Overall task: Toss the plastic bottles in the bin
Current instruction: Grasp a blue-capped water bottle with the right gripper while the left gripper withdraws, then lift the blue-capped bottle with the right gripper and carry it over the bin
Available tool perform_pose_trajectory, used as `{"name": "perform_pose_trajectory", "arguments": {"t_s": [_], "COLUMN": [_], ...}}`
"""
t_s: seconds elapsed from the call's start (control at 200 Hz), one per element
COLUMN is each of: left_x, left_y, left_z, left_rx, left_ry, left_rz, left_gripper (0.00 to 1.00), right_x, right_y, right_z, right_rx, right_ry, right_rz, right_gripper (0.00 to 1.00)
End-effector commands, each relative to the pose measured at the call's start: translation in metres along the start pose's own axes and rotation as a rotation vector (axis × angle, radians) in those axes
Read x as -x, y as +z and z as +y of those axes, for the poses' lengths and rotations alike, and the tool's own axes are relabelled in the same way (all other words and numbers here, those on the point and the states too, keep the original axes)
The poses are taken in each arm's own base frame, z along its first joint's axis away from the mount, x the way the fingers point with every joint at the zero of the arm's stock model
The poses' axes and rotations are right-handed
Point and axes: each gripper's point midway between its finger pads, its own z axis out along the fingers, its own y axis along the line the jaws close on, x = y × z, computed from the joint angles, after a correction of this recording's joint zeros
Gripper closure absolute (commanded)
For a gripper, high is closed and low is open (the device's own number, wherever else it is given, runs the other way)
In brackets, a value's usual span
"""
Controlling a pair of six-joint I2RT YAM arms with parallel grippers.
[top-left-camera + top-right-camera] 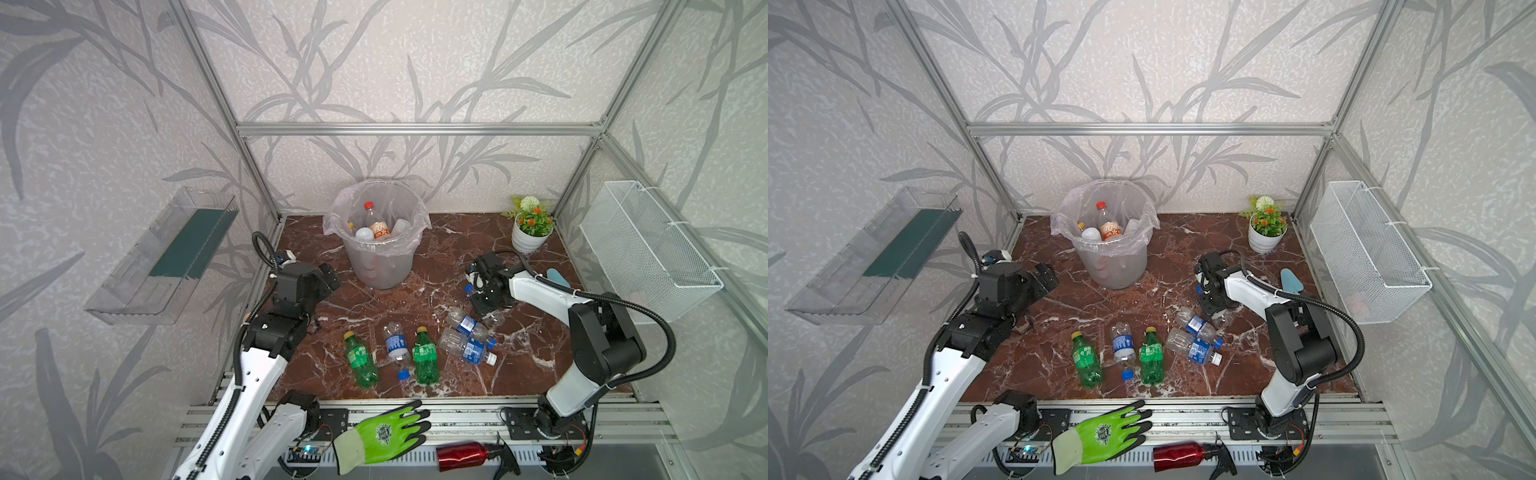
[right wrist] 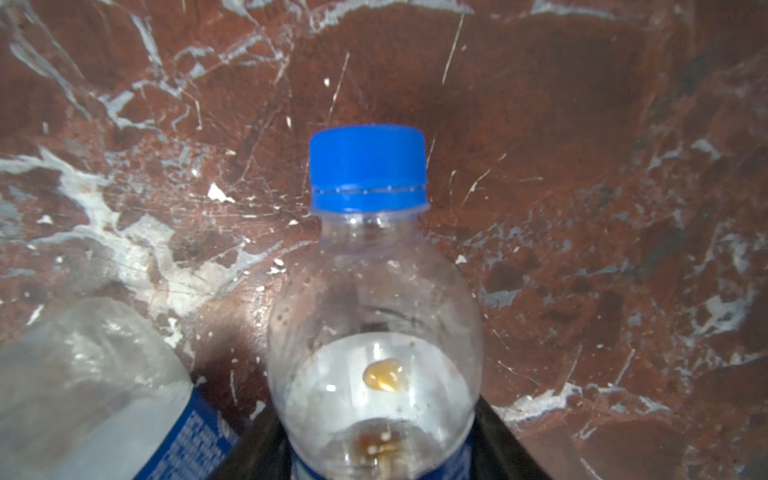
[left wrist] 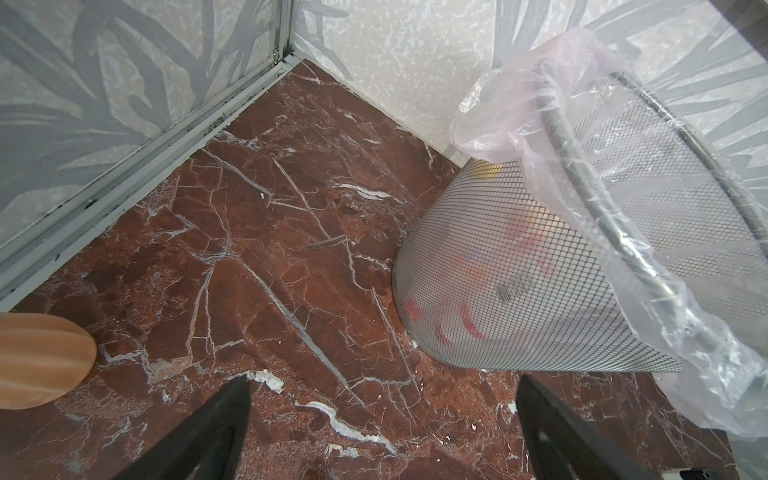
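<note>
The right fingers (image 2: 503, 453) are closing on both sides of a clear bottle (image 2: 374, 332) with a blue cap (image 2: 368, 166). The bottle lies flat on the worktop (image 1: 419, 291) and is not yet lifted. How firm the hold will be cannot be told. A small drop of brown drink is inside the bottle.

Just beside it lies a second clear bottle (image 2: 83, 395) with a blue label. The two are so close that a lift could bump the second one and send it rolling.

The bottle between the right fingers is thin and round. If the fingers squeeze too softly, it may slip out on the way up. If they squeeze too hard, it may squash and pop free.

The left fingers (image 3: 208, 436) are wide apart and hold nothing. They hang next to the bin (image 1: 380, 266), which stands at the back of the worktop, well apart from the right fingers. Some bottles (image 1: 378, 226) are in it. Its thin bag (image 1: 332, 224) hangs loose over the rim. A bottle let go too soon could hit the rim and bounce out. The right arm could also knock the left arm there.

Nearer the front lie a green bottle (image 1: 360, 365), another green bottle (image 1: 426, 359) and more clear ones.
</note>
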Motion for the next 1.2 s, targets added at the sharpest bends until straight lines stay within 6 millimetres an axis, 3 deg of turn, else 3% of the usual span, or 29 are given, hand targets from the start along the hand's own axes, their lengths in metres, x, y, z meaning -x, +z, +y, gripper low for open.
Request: {"name": "perform_pose_trajectory", "arguments": {"t_s": [0.0, 0.14, 0.24, 0.405, 0.415, 0.545, 0.68, 0.795, 0.91, 0.965, 0.99, 1.005, 1.04, 1.055, 1.095, 1.195], "left_x": [0.001, 0.001, 0.001, -0.004, -0.005, -0.011, -0.015, -0.019, -0.023, -0.024, -0.025, -0.025, -0.025, -0.025, -0.026, -0.026], "left_y": [-0.002, -0.003, -0.002, -0.002, -0.002, -0.001, 0.0, -0.001, -0.001, -0.002, -0.003, -0.003, -0.005, -0.005, -0.006, -0.011], "left_z": [0.007, 0.011, 0.018, 0.026, 0.027, 0.033, 0.031, 0.031, 0.03, 0.031, 0.031, 0.031, 0.032, 0.033, 0.034, 0.039], "left_rx": [0.029, 0.047, 0.07, 0.092, 0.094, 0.121, 0.108, 0.1, 0.091, 0.087, 0.089, 0.088, 0.088, 0.089, 0.094, 0.106], "left_ry": [0.006, 0.004, -0.013, -0.022, -0.023, -0.021, -0.021, -0.025, -0.033, -0.037, -0.036, -0.037, -0.036, -0.035, -0.03, -0.017], "left_rz": [-0.016, -0.026, -0.047, -0.051, -0.049, -0.029, -0.007, 0.014, 0.026, 0.029, 0.031, 0.03, 0.03, 0.031, 0.032, 0.028], "left_gripper": [0.01, 0.01, 0.01, 0.01, 0.01, 0.01, 0.01, 0.01, 0.01, 0.01, 0.01, 0.01, 0.01, 0.01, 0.01, 0.01], "right_x": [0.006, 0.022, 0.046, 0.084, 0.087, 0.103, 0.13, 0.172, 0.224, 0.246, 0.257, 0.26, 0.268, 0.274, 0.284, 0.292], "right_y": [-0.006, -0.029, -0.071, -0.177, -0.191, -0.284, -0.34, -0.363, -0.363, -0.355, -0.341, -0.346, -0.345, -0.33, -0.327, -0.322], "right_z": [-0.001, -0.003, -0.007, -0.027, -0.029, -0.038, -0.035, -0.006, 0.053, 0.082, 0.097, 0.101, 0.114, 0.12, 0.129, 0.125], "right_rx": [-0.004, 0.03, 0.069, 0.151, 0.158, 0.263, 0.463, 0.638, 0.716, 0.748, 0.748, 0.752, 0.74, 0.729, 0.713, 0.639], "right_ry": [0.011, 0.087, 0.15, 0.314, 0.327, 0.453, 0.549, 0.509, 0.381, 0.333, 0.307, 0.293, 0.259, 0.253, 0.225, 0.224], "right_rz": [-0.016, -0.112, -0.293, -0.718, -0.775, -1.113, -1.294, -1.331, -1.231, -1.161, -1.106, -1.103, -1.061, -1.019, -0.979, -0.91], "right_gripper": [0.45, 0.54, 0.55, 0.56, 0.56, 0.54, 0.54, 0.54, 0.54, 0.54, 0.52, 0.52, 0.47, 0.44, 0.35, 0.14]}}
